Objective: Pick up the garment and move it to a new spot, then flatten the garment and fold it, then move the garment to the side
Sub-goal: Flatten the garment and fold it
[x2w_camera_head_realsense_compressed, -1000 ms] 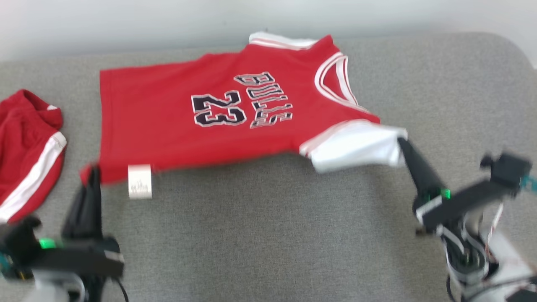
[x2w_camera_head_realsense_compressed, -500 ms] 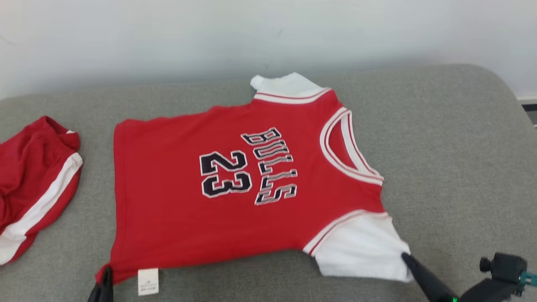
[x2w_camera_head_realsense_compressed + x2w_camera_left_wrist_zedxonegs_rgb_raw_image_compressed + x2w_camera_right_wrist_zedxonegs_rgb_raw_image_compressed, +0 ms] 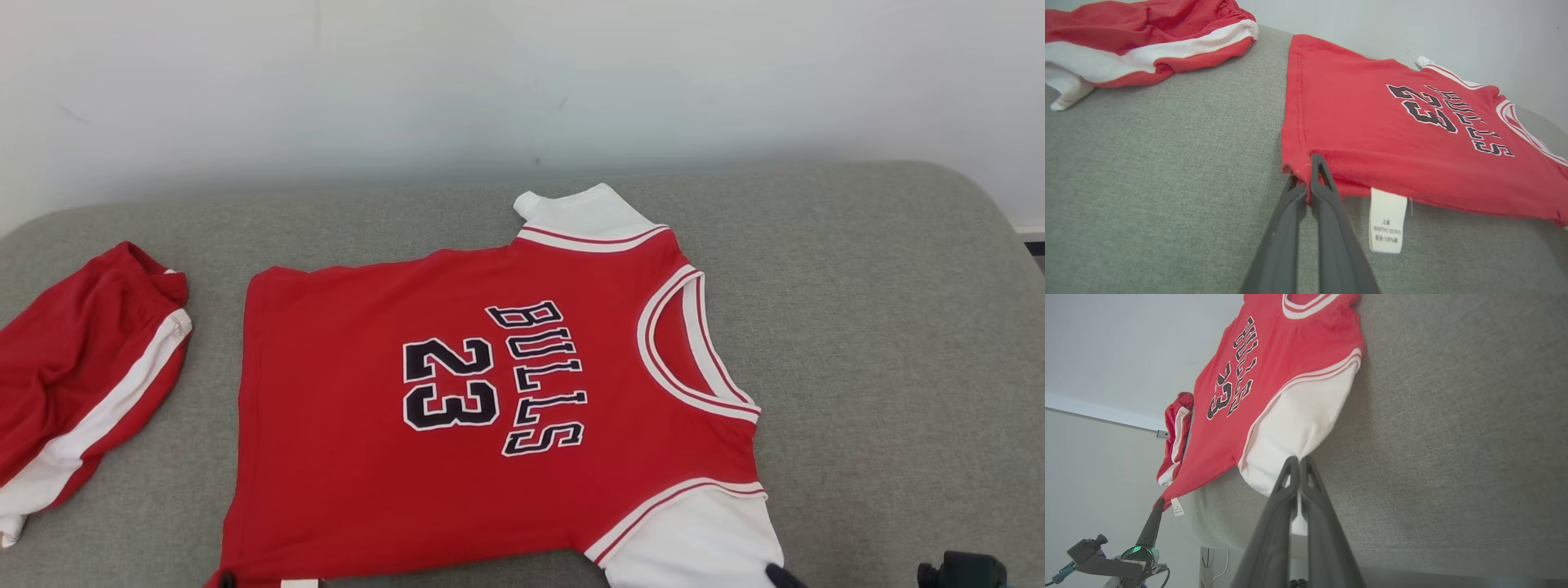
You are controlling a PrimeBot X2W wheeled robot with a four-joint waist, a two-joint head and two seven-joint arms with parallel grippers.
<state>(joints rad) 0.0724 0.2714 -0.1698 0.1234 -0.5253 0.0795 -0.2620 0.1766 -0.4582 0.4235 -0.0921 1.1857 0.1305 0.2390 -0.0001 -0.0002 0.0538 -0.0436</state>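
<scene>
The gray cushion (image 3: 882,327) carries the red shirt (image 3: 367,457) across its middle. At the cushion's near edge the left gripper (image 3: 1308,169) pinches the hem corner (image 3: 1295,160) and the right gripper (image 3: 1298,465) the white sleeve (image 3: 1290,428), probably to stretch it flat.

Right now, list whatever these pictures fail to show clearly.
Label print: too small, left wrist view.
Shorts: cut by the head view's left edge.
Jersey hem corner: hidden inside the left hand, left wrist view.
Sleeve tip: pinched inside the right hand, right wrist view.
</scene>
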